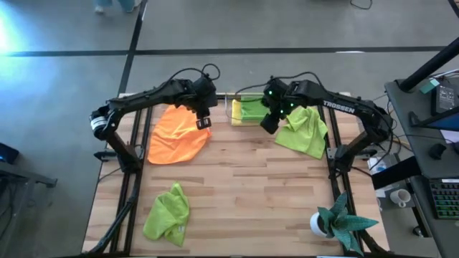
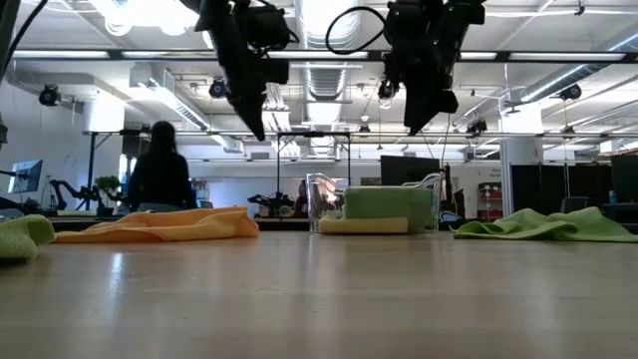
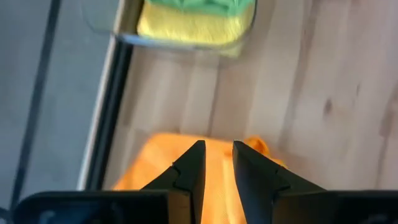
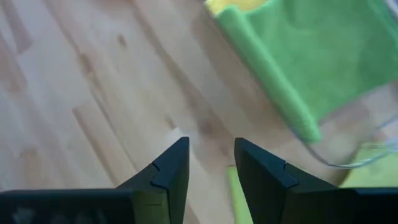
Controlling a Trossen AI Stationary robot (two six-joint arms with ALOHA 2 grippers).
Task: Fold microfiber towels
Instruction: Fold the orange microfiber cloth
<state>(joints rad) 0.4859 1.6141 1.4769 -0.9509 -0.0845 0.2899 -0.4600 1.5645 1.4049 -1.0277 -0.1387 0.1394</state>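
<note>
Soft microfiber dominates the butcher-block table [image 1: 237,179] we look down on: an orange towel [image 1: 178,136] spreads in a rumpled fan at centre left of the high frame, a lime green towel [image 1: 305,131] lies crumpled at centre right, and a second lime green towel [image 1: 167,211] sits bunched at lower left. Between the first two, at the table's far edge, a clear plastic bin [image 1: 247,110] holds a folded green towel [image 1: 252,109] stacked on a folded yellow towel [image 1: 236,111].

We see the left gripper [image 1: 201,118] hanging above the orange towel's upper right corner, its fingers [image 3: 189,171] parted by a narrow gap and gripping nothing. The right gripper [image 1: 269,122] hovers over bare wood between the bin and the centre-right green towel, its fingers [image 4: 171,165] spread apart and empty.

Pale wood planks with visible grain form the tabletop. A teal spiky-leaved plant [image 1: 344,218] in a white pot stands at the lower right corner. From table height we see an open workshop with ceiling ducts and lights, and a person [image 2: 159,170] standing at left beyond the table.

Wide bare wood lies across the table's middle and lower centre. The bin sits close against the far edge.
</note>
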